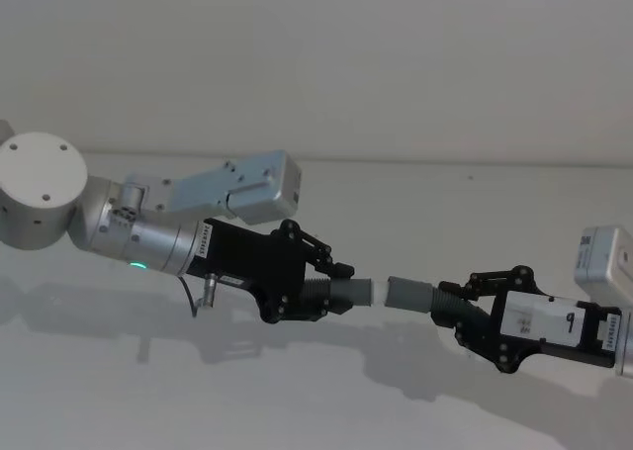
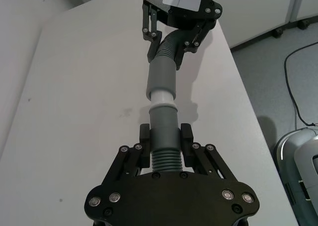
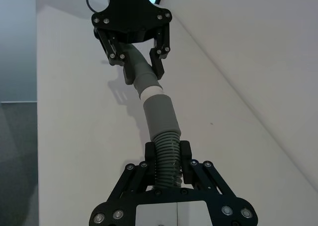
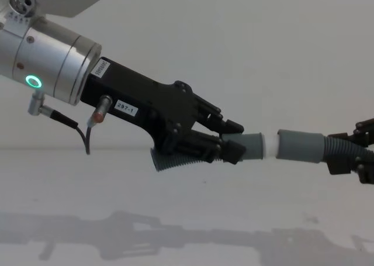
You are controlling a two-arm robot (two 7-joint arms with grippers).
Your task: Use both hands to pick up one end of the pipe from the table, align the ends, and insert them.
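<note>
Both pipe pieces hang in the air above the white table (image 1: 297, 401). My left gripper (image 1: 336, 284) is shut on the shorter ribbed piece (image 2: 164, 124), on the rear part of its narrow cuff (image 4: 251, 145). My right gripper (image 1: 465, 307) is shut on the ribs of the longer piece (image 3: 166, 154), behind its wider cuff (image 1: 410, 295). The two ends face each other in one line. The whitish tip (image 2: 162, 98) meets the wide cuff's mouth, with a short white band still showing between the cuffs. How deep it reaches inside is hidden.
The table's right edge (image 2: 243, 97) drops to a grey floor with a black cable (image 2: 298, 82) and a white machine (image 2: 303, 171). A plain wall (image 1: 396, 64) stands behind the table.
</note>
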